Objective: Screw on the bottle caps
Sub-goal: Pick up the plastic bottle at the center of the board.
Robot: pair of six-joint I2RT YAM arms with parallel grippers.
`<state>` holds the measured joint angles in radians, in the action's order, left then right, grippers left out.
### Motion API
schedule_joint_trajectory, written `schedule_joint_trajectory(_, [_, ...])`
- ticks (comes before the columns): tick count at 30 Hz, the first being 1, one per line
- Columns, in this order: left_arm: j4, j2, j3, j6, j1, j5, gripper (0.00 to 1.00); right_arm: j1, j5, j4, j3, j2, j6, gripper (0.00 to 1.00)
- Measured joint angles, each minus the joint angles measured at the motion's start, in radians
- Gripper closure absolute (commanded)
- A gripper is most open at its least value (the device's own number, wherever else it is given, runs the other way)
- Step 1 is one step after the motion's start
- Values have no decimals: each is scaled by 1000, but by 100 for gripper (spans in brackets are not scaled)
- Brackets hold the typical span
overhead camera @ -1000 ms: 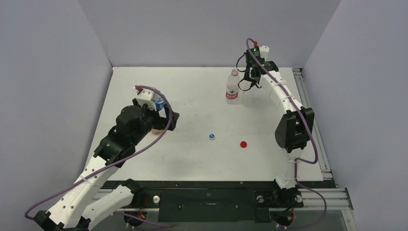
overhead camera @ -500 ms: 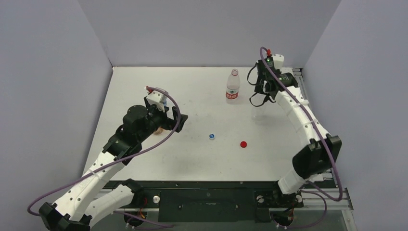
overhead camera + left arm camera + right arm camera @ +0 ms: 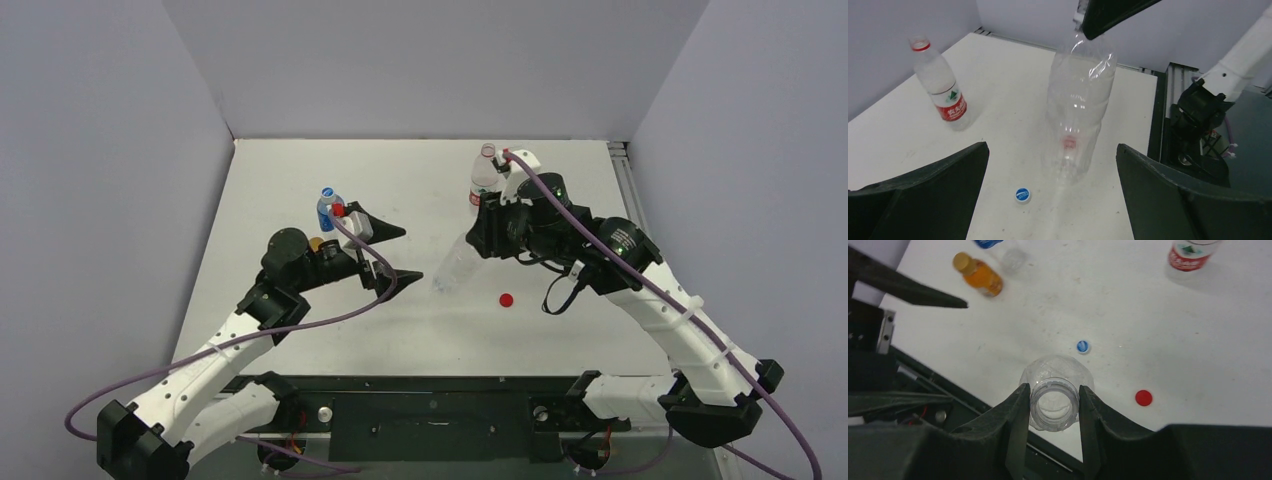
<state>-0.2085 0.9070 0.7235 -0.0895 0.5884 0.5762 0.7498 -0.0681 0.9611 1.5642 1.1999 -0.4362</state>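
My right gripper (image 3: 1054, 396) is shut on the neck of a clear, empty, uncapped bottle (image 3: 1055, 371), which hangs tilted over the table's middle (image 3: 455, 266). In the left wrist view the bottle (image 3: 1080, 95) hangs in front of my open, empty left gripper (image 3: 1051, 150), which is left of it in the top view (image 3: 396, 252). A blue-and-white cap (image 3: 1022, 195) lies on the table by the bottle's base, also in the right wrist view (image 3: 1083, 346). A red cap (image 3: 506, 299) lies further right (image 3: 1143, 398).
An uncapped bottle with a red label (image 3: 483, 182) stands at the back (image 3: 943, 90). A blue-labelled bottle (image 3: 326, 208) and an orange bottle with a gold cap (image 3: 979, 275) stand behind my left gripper. Grey walls enclose the table.
My right arm has swung from the back right to the table's middle, holding the clear bottle. My left gripper has moved right, away from the blue-labelled bottle, jaws wide.
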Motion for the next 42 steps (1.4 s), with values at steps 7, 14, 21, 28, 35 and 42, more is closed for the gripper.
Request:
schedule_joint_trajectory(7, [-67, 23, 1, 3, 48, 156, 4, 93, 163, -2, 35, 2, 43, 100])
schedule_joint_trajectory(14, [-43, 31, 10, 20, 93, 197, 4, 132, 245, -4, 118, 24, 60, 100])
schedule_joint_trajectory(21, [-40, 56, 15, 24, 106, 187, 3, 183, 266, -8, 169, 42, 62, 100])
schedule_joint_trajectory(28, [-50, 74, 15, -4, 107, 188, 26, 195, 259, -7, 170, 42, 66, 100])
schedule_joint_trajectory(35, [-77, 113, 16, -55, 118, 195, 63, 194, 214, -14, 163, 42, 74, 94])
schedule_joint_trajectory(42, [-85, 113, 16, -59, 126, 134, 72, 194, 159, -48, 140, 39, 47, 43])
